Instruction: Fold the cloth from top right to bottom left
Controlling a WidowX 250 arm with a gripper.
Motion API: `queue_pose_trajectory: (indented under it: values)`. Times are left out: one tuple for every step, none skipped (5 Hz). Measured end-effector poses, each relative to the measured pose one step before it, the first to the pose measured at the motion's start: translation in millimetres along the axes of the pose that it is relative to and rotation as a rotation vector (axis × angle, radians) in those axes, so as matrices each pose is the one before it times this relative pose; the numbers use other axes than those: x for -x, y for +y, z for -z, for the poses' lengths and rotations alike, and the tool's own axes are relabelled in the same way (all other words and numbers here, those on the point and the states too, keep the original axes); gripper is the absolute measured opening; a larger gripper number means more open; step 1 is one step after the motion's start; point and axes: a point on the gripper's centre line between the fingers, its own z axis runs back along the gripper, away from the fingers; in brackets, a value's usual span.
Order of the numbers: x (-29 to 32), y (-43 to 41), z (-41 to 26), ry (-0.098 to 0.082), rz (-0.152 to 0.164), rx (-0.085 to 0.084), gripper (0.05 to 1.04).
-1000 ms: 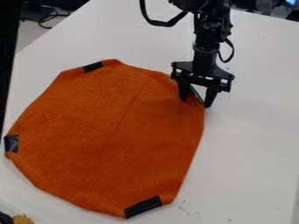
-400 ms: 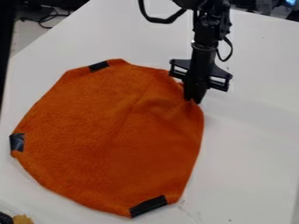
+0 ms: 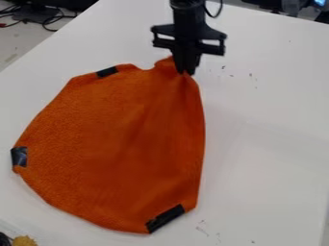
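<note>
Up goes the cloth's top-right corner (image 3: 182,76), lifted toward the top edge! The black gripper (image 3: 186,72) has its claw pinched tight on the orange cloth (image 3: 122,144).

Cloth (image 3: 116,149) on table (image 3: 270,110) (left, mostly)

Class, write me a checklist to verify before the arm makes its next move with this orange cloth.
1. Gripper closed on the cloth: ok.
2. Grip placed at the cloth's top-right part, where the fold starts: ok.
3. Lower-left part of the cloth spread out to receive the fold: ok.
4. Top-right part laid over the bottom left: not ok, fold not made.
5. Grip firm enough to last through the fold: cannot tell.
</note>
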Motion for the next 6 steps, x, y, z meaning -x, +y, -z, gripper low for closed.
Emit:
queue_pose_trajectory:
  values:
    - [10.57, 53.49, -19.27, -0.0503, -0.1943, 0.056, 0.089]
    - [12.84, 53.09, -1.19, 0.006, -0.15, 0.017, 0.089]
    - [3.18, 60.38, 6.15, 0.026, -0.0992, 0.0096, 0.089]
    - [6.84, 32.85, 14.93, 0.0578, -0.06, -0.0022, 0.089]
    - [8.5, 33.98, 9.38, 0.0394, -0.0612, -0.0167, 0.089]
    - [6.12, 23.06, 10.41, 0.0223, -0.003, -0.0256, 0.118]
